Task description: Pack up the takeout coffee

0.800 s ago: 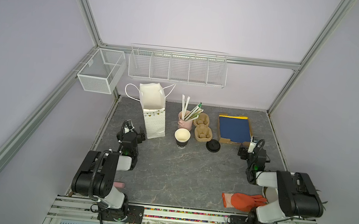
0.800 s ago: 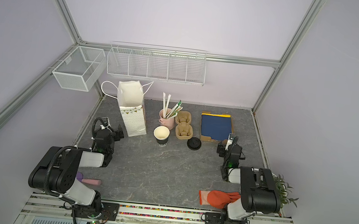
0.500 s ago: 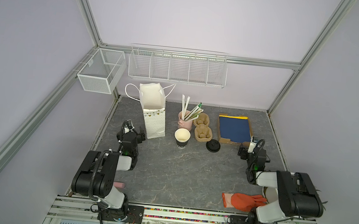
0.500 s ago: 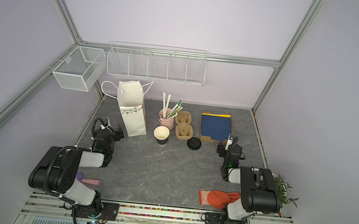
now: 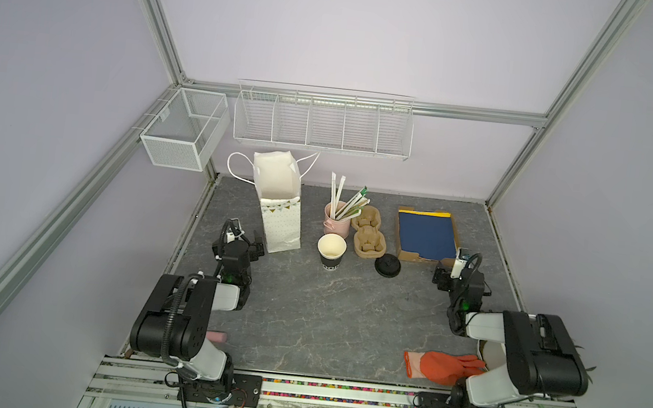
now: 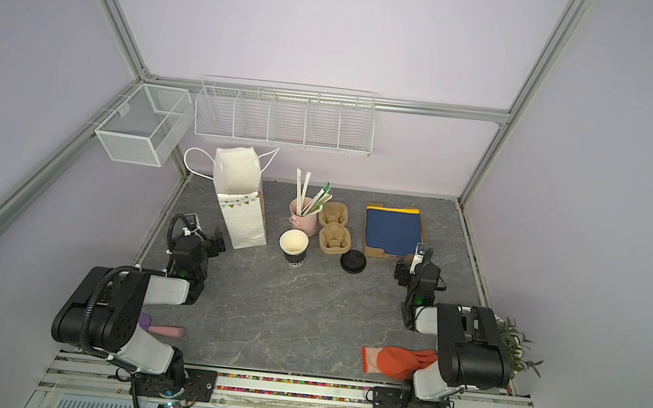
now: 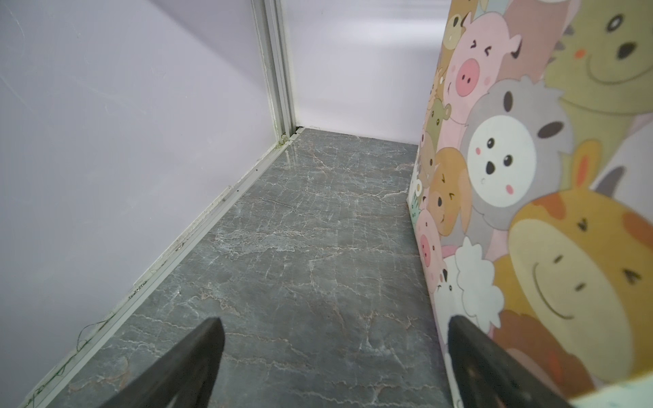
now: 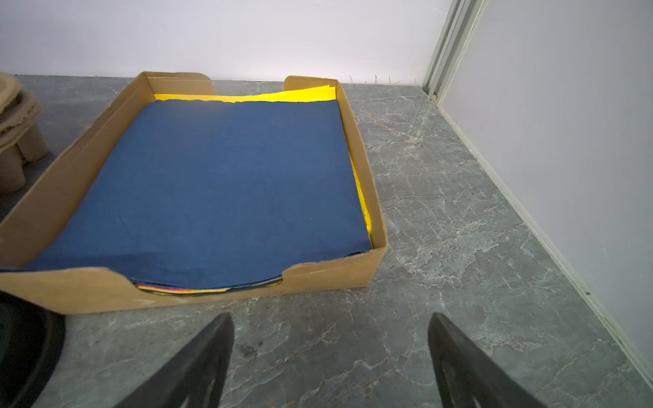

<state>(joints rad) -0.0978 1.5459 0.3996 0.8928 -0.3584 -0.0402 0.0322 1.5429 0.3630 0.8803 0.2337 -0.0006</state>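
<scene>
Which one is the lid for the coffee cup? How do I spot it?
Find the cardboard tray of blue paper at the back right of the table. Just off its near left corner, beside the brown pulp carriers, lies the lid. It is the only flat, round, black thing; the cup nearby stands tall and open.

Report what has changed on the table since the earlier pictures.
Nothing has visibly changed. The left gripper stays open beside the paper bag, and the right gripper stays open in front of the cardboard tray. The paper cup stands uncovered, its lid lying apart from it.
</scene>
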